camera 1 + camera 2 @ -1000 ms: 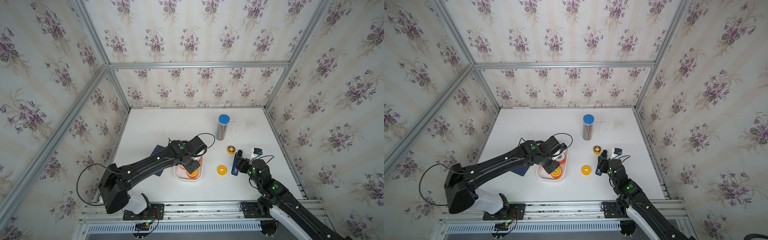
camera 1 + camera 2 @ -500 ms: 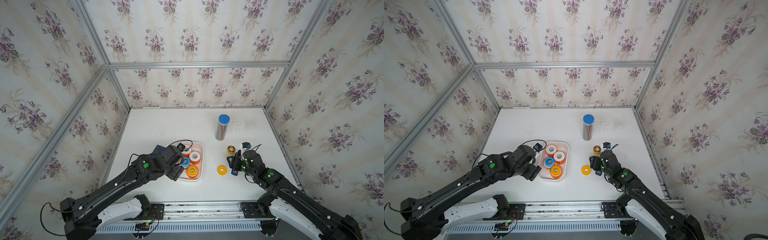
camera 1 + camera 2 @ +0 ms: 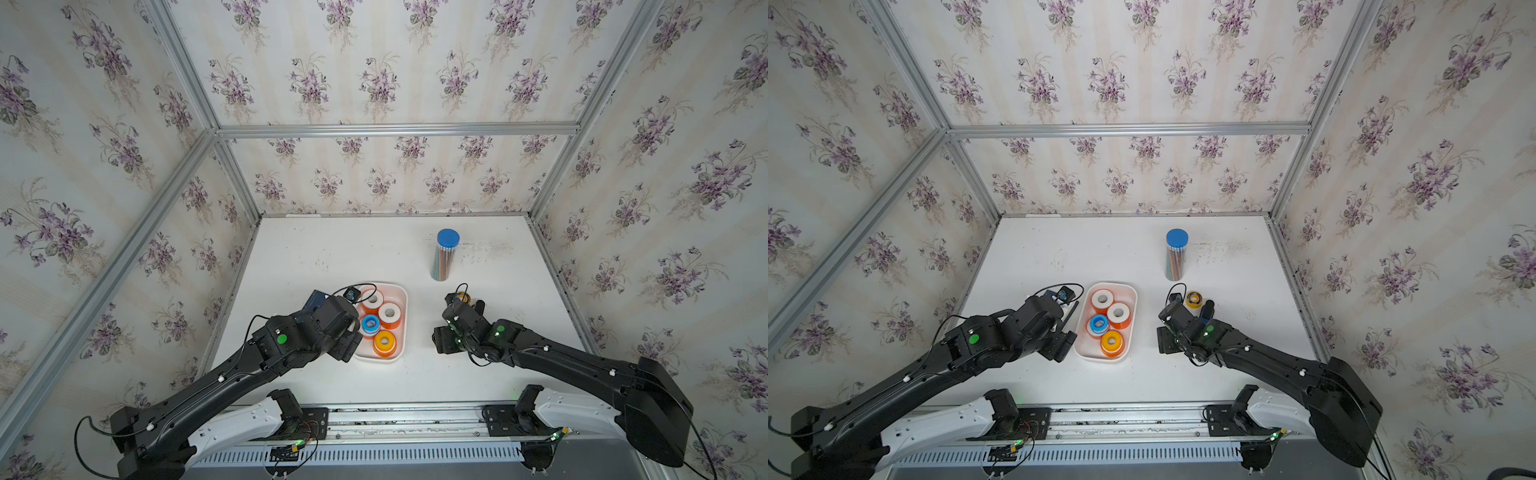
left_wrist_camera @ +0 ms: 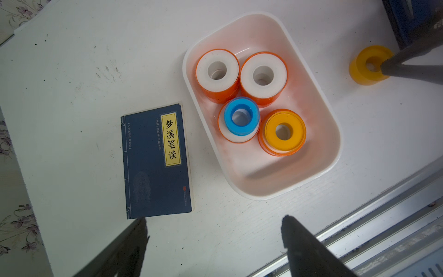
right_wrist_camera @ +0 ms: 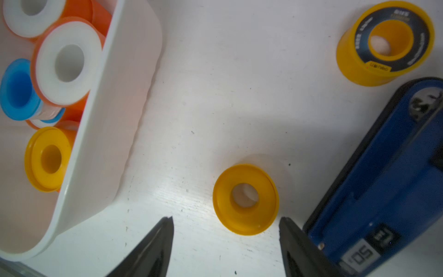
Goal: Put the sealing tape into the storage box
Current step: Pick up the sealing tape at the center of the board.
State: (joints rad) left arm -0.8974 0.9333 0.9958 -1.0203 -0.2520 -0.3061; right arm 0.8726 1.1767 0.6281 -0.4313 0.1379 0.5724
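Observation:
The storage box (image 3: 400, 296) (image 3: 1134, 297) (image 4: 263, 177) (image 5: 115, 120) is a shallow white tray. In it lie two white-faced orange rolls of sealing tape (image 3: 372, 300) (image 3: 389, 314), a blue roll (image 3: 370, 324) (image 4: 241, 116) and a yellow roll (image 3: 384, 341) (image 4: 284, 131), the last two resting on orange rolls. Another yellow roll (image 5: 245, 199) (image 4: 366, 64) lies on the table to the box's right. My right gripper (image 5: 225, 219) is open just short of it and hides it in both top views. A black-yellow roll (image 5: 386, 43) (image 3: 1194, 298) lies farther back. My left gripper (image 4: 214, 221) is open and empty, left of the box.
A navy booklet (image 4: 155, 163) (image 3: 316, 297) lies left of the box. A blue-and-black bar (image 5: 383, 191) lies right beside the right gripper's finger. A blue-capped tube of pencils (image 3: 444, 257) (image 3: 1175, 253) stands behind. The metal front rail (image 4: 383, 215) is near.
My left arm has drawn back from over the box to its left, and its gripper has opened. My right arm has swung left over the yellow roll on the table.

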